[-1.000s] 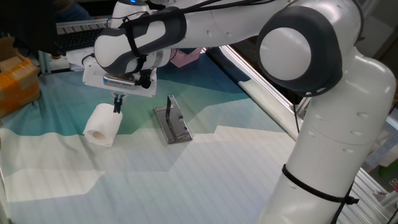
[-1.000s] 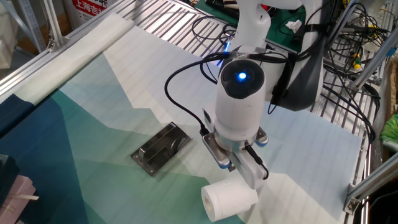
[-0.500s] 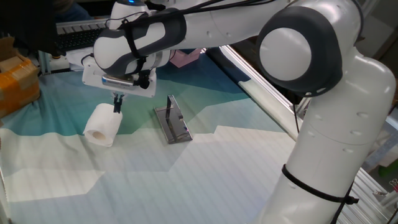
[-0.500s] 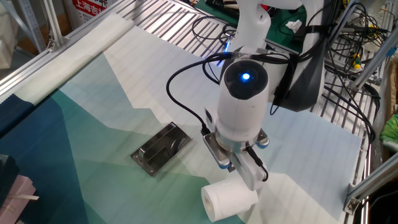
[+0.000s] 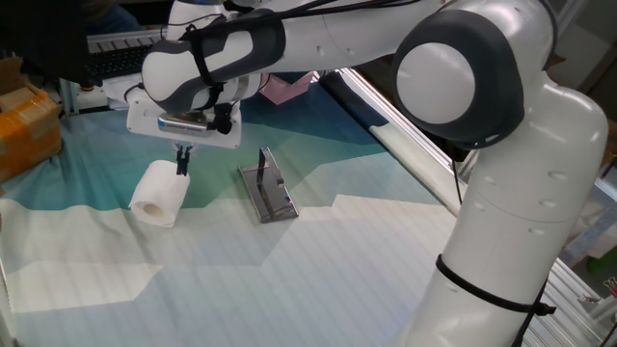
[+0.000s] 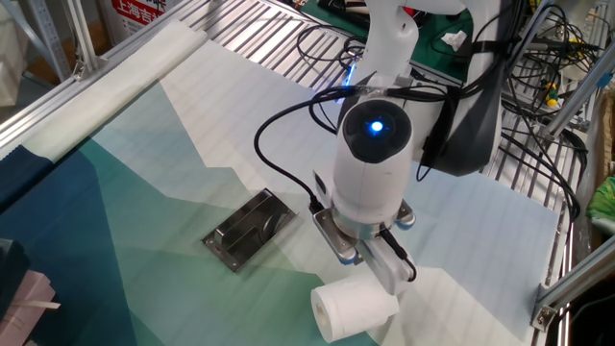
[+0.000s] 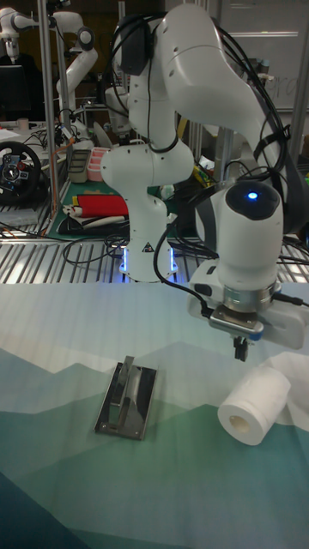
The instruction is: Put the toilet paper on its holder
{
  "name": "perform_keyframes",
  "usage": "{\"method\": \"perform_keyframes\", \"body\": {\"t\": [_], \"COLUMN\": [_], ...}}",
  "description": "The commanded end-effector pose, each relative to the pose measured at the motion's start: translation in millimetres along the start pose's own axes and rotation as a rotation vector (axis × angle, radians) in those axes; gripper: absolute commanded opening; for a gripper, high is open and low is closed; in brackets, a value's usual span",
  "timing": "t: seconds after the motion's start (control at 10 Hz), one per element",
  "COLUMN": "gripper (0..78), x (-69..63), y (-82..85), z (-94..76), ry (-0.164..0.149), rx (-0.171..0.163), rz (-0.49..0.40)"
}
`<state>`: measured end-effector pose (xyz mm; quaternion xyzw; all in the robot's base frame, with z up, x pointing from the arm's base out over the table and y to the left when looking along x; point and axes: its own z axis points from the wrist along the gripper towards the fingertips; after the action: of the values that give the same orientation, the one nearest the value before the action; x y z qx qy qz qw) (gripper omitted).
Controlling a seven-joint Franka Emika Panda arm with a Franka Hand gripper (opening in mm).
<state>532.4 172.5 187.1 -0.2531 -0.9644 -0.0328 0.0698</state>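
Note:
The toilet paper (image 5: 159,193) (image 6: 351,308) (image 7: 256,403) lies on its side on the green and white cloth, its hollow end facing the tall fixed view. The holder (image 5: 268,188) (image 6: 250,229) (image 7: 129,397), a grey metal plate with a thin bar, stands a short way beside the roll. My gripper (image 5: 181,162) (image 7: 241,350) points down over the roll's far end. Its dark fingers are pressed together, and their tips are at the roll's upper edge. I cannot tell whether they touch the paper.
An orange box (image 5: 24,125) sits at the cloth's left edge and a pink item (image 5: 289,87) behind the arm. An aluminium rail (image 5: 405,145) borders the cloth on the right. Cables (image 6: 327,48) and the robot base (image 7: 146,232) stand behind the table.
The arm's wrist has shifted very slightly. The roll and the holder have not moved.

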Motion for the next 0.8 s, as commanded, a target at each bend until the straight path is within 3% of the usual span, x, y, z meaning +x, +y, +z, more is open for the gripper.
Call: {"method": "perform_keyframes", "body": {"t": [0.1, 0.4, 0.8], "gripper": [0.0, 0.0, 0.0], "x": [-0.5, -0.5, -0.2], "y": [0.5, 0.5, 15.3], "z": [-1.3, -1.2, 7.0], "ry": [-0.001, 0.002, 0.002], "rx": [-0.007, -0.013, -0.017], "rz": [-0.028, -0.021, -0.001]}}
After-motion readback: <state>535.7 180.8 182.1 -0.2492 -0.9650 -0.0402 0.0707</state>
